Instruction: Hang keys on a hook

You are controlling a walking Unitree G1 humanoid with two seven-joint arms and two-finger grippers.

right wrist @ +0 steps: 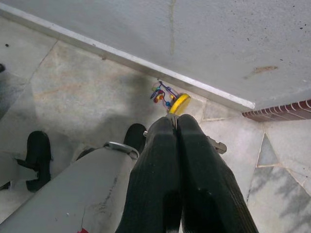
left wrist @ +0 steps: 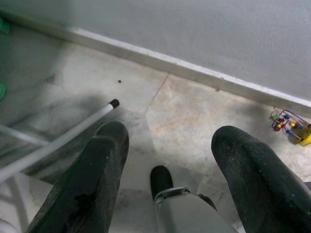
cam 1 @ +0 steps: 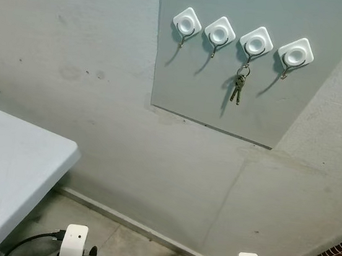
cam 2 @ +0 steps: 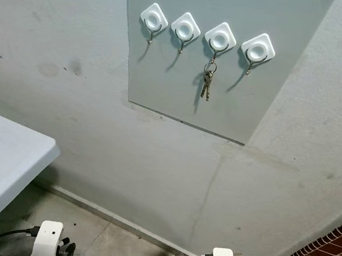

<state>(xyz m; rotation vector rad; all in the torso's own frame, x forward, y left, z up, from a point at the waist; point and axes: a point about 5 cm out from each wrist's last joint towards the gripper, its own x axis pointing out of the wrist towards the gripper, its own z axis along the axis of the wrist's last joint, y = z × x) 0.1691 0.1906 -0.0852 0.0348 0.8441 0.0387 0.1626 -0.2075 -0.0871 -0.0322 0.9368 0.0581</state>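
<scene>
Keys hanging vertical, tips down, third hook

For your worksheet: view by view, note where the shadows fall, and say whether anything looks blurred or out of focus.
Left eye view: sharp; the keys and hooks cast soft shadows down-left on the grey panel. Left wrist view: the fingers are close and soft-edged, the floor dim and shaded at one side. Right wrist view: shadow pools on the floor near the colourful toy; the right gripper looks fairly crisp.

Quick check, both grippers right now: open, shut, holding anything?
Left gripper: open, empty, pointing at the floor.
Right gripper: shut, holding keys.
</scene>
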